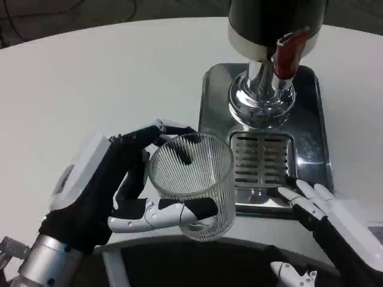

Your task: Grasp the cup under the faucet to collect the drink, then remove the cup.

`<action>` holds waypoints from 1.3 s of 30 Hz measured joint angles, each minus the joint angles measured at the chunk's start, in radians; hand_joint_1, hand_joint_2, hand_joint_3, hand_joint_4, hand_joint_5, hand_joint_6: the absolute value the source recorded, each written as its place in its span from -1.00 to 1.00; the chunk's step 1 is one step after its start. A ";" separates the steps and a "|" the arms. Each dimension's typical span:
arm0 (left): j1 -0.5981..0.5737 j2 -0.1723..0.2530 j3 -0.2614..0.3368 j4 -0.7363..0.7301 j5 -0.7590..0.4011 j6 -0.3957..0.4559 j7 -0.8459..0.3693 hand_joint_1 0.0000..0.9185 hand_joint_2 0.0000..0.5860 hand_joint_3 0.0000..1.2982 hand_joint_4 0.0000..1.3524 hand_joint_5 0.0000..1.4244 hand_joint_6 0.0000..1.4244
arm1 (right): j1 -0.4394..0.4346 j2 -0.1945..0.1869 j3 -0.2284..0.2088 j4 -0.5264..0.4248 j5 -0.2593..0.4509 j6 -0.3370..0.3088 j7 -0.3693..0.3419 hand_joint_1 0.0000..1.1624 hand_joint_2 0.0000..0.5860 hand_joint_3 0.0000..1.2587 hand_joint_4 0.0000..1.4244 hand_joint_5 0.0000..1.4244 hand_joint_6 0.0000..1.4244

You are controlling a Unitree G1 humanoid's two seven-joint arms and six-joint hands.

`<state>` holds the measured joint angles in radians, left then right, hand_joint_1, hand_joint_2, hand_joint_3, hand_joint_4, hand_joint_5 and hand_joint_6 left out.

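A clear ribbed glass cup is held by my left hand, with the thumb across its near side and fingers around its far rim. The cup is in the air left of the drip grate, beside the dispenser's steel base, not under the spout. The dispenser has a black body, a chrome neck and a red tap lever. The cup is empty. My right hand lies at the lower right, its fingers spread above the tray's near edge, holding nothing.
The white round table stretches away to the left and back. A dark gap shows along the table's near edge at the bottom of the picture.
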<state>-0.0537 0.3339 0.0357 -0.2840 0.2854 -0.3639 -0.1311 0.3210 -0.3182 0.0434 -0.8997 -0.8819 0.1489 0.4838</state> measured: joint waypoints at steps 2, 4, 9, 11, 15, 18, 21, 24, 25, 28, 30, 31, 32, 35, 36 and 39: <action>-0.013 0.000 -0.002 0.016 0.002 0.000 0.000 0.06 -0.91 0.64 0.81 0.95 1.00 | 0.007 0.000 -0.007 -0.004 0.003 0.000 0.000 -0.39 0.47 -0.82 -1.00 -1.00 -1.00; -0.033 0.000 -0.005 0.037 0.010 0.001 0.000 0.06 -0.91 0.64 0.81 0.95 1.00 | 0.012 0.000 -0.015 -0.007 0.006 0.000 0.000 -0.39 0.47 -0.82 -1.00 -1.00 -1.00; -0.102 0.000 -0.012 0.097 0.046 0.011 0.002 0.06 -0.91 0.64 0.81 0.95 1.00 | 0.025 0.000 -0.048 -0.016 0.026 0.000 0.000 -0.39 0.47 -0.82 -1.00 -1.00 -1.00; -0.123 0.000 -0.013 0.110 0.054 0.013 0.006 0.06 -0.91 0.64 0.81 0.95 1.00 | 0.030 0.000 -0.061 -0.017 0.033 0.000 0.000 -0.39 0.47 -0.82 -1.00 -1.00 -1.00; -0.194 0.001 -0.023 0.178 0.078 0.011 0.011 0.06 -0.91 0.64 0.81 0.95 1.00 | 0.043 0.000 -0.084 -0.026 0.052 0.000 -0.001 -0.39 0.47 -0.82 -1.00 -1.00 -1.00; -0.245 0.003 -0.038 0.231 0.090 0.008 0.016 0.06 -0.91 0.64 0.81 0.95 1.00 | 0.049 0.000 -0.102 -0.045 0.065 0.000 -0.001 -0.39 0.47 -0.82 -1.00 -1.00 -1.00; -0.304 0.004 -0.058 0.286 0.117 0.005 0.021 0.06 -0.91 0.64 0.81 0.95 1.00 | 0.050 0.000 -0.122 -0.052 0.081 0.000 -0.001 -0.39 0.47 -0.82 -1.00 -1.00 -1.00; -0.344 0.006 -0.068 0.331 0.121 -0.003 0.028 0.06 -0.91 0.64 0.81 0.95 1.00 | 0.054 0.000 -0.132 -0.055 0.087 0.000 -0.001 -0.39 0.47 -0.82 -1.00 -1.00 -1.00; -0.362 0.010 -0.075 0.353 0.122 -0.005 0.031 0.06 -0.91 0.64 0.81 0.95 1.00 | 0.056 0.000 -0.141 -0.057 0.089 0.000 -0.001 -0.39 0.47 -0.82 -1.00 -1.00 -1.00; -0.400 0.013 -0.091 0.403 0.133 -0.015 0.040 0.06 -0.91 0.64 0.81 0.95 1.00 | 0.060 0.000 -0.151 -0.061 0.100 0.000 -0.001 -0.39 0.47 -0.82 -1.00 -1.00 -1.00; -0.437 0.016 -0.103 0.458 0.156 -0.019 0.049 0.06 -0.91 0.64 0.81 0.95 1.00 | 0.063 0.000 -0.157 -0.068 0.105 0.000 -0.001 -0.39 0.47 -0.82 -1.00 -1.00 -1.00; -0.447 0.018 -0.107 0.476 0.159 -0.022 0.053 0.06 -0.91 0.64 0.81 0.95 1.00 | 0.065 0.000 -0.160 -0.072 0.105 0.000 -0.001 -0.39 0.47 -0.82 -1.00 -1.00 -1.00; -0.459 0.018 -0.115 0.496 0.161 -0.024 0.058 0.06 -0.91 0.64 0.81 0.95 1.00 | 0.066 0.000 -0.162 -0.075 0.107 0.000 -0.001 -0.39 0.47 -0.82 -1.00 -1.00 -1.00; -0.488 0.019 -0.137 0.548 0.176 -0.031 0.072 0.06 -0.91 0.64 0.81 0.95 1.00 | 0.067 0.000 -0.173 -0.078 0.123 0.000 -0.001 -0.39 0.47 -0.82 -1.00 -1.00 -1.00; -0.493 0.019 -0.138 0.555 0.182 -0.031 0.073 0.06 -0.91 0.64 0.81 0.95 1.00 | 0.068 0.000 -0.175 -0.079 0.124 0.000 -0.001 -0.39 0.47 -0.82 -1.00 -1.00 -1.00; -0.516 0.019 -0.157 0.597 0.197 -0.040 0.086 0.06 -0.91 0.64 0.81 0.95 1.00 | 0.072 0.000 -0.187 -0.082 0.128 0.000 -0.001 -0.39 0.47 -0.82 -1.00 -1.00 -1.00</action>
<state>-0.5701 0.3532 -0.1210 0.3127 0.4825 -0.4038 -0.0452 0.3926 -0.3183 -0.1437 -0.9817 -0.7540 0.1486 0.4824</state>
